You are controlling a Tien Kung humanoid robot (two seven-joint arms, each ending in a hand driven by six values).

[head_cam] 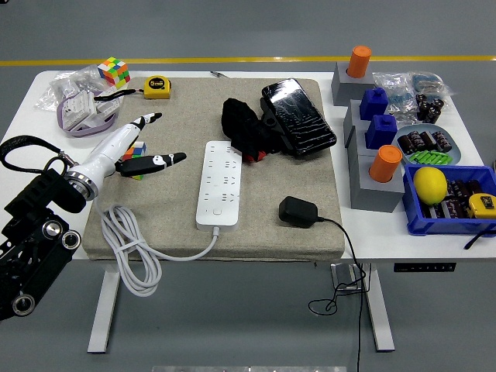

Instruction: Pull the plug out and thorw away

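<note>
Left hand (138, 147) left of white power strip (218, 183), fingers spread apart, holding nothing. Black plug (298, 211) lies loose on grey mat (256, 232) just right of power strip, not plugged in. Surface (35, 93) white.

You won't find any text here that can be read. The yellow tape measure (157, 86), at the far edge of the grey mat (178, 194), has a dark mark on its face, but it is too small to make out. The second yellow tape measure (482, 204), in the blue bin (434, 221) right of the mat, is just as unclear. The white power strip (218, 183) on the mat shows no legible marking.
</note>
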